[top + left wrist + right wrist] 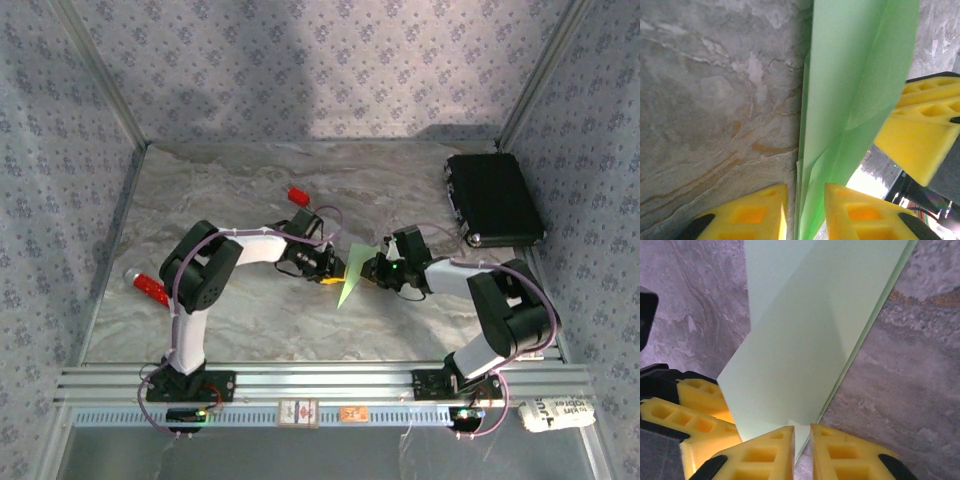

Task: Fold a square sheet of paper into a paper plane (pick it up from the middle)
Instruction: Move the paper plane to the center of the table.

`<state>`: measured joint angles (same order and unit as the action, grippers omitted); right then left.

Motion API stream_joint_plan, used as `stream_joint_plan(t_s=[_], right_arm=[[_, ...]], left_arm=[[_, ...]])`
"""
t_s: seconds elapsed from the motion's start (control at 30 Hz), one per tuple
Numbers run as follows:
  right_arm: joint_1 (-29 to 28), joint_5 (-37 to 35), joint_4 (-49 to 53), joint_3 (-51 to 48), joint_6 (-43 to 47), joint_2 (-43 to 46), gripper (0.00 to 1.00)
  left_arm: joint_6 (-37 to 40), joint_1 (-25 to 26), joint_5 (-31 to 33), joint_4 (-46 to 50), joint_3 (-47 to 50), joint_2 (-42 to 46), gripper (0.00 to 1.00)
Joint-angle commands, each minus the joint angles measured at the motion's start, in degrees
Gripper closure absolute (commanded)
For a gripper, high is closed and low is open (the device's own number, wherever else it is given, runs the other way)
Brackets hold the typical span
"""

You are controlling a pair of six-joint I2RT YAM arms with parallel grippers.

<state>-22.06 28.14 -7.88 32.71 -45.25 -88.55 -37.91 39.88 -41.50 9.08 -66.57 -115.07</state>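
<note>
The folded pale-green paper (350, 280) stands on edge at the middle of the marble table (260, 320). Its long axis runs far to near, with the narrow tip toward the near edge (angled slightly left). The left gripper (333, 266) and right gripper (370, 270) close in on it from opposite sides.

One folded green paper (805, 340), two pincers (left pincer (805, 195), right pincer (801, 434)), two red pieces (300, 194) (150, 288), one black case (495, 200).

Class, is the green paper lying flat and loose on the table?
No, the green paper stands on edge between the left gripper's part-open fingers.
</note>
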Motion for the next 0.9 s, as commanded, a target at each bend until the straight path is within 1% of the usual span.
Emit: stream_joint_plan(t_s=[0.0, 0.6, 0.73, 0.87], right_arm=[[-0.43, 1.31, -0.85, -1.11, -0.46, -1.07, 0.84], [-0.79, 2.20, -3.98, -5.12, -1.60, -0.10, 0.89], [-0.79, 2.03, -3.81, -5.21, -1.56, 0.35, 0.90], [-0.35, 2.09, -3.91, -5.13, -1.59, 1.22, 0.89]], left_arm=[[1.63, 1.06, -2.56, 1.75, -1.87, -1.77, 0.75], [-2.07, 1.63, -3.62, -3.41, -1.01, -2.44, 0.76], [-2.42, 1.66, -3.54, -4.16, -0.94, -2.24, 0.80], [-2.78, 1.61, -3.47, -5.12, -0.50, -1.34, 0.90]])
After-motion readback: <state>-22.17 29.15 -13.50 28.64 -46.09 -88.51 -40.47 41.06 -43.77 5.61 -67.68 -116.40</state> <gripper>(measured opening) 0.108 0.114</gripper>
